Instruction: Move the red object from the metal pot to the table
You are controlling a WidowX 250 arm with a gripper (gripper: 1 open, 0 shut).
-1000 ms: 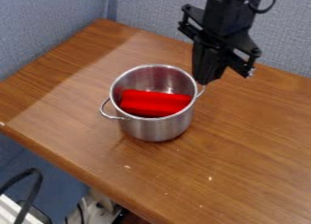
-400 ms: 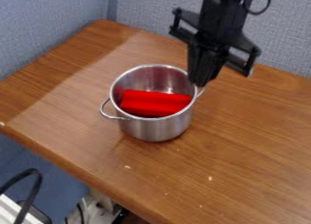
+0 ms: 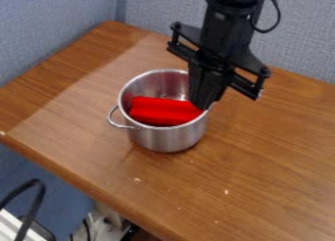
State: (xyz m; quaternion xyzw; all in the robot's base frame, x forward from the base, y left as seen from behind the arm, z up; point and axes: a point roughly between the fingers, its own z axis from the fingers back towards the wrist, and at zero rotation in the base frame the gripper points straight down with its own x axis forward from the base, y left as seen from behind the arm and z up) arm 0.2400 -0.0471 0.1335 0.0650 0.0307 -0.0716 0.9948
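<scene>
The red object (image 3: 160,111), a smooth curved chunk, lies inside the metal pot (image 3: 167,133), which stands on the brown wooden table (image 3: 66,83). My black gripper (image 3: 205,98) points straight down over the pot's right rim, its fingers pressed together and shut on nothing. Its tips hang just above the red object's right end; I cannot tell whether they touch it.
The pot has a small loop handle (image 3: 117,119) on its left side. The table's front edge (image 3: 78,176) runs diagonally, with dark cables and the floor below it. A blue-grey wall stands behind the table.
The gripper has shifted left and toward the camera, from beside the pot's right rim to over its right interior, and its wrist has rolled slightly. Pot and red object have not moved.
</scene>
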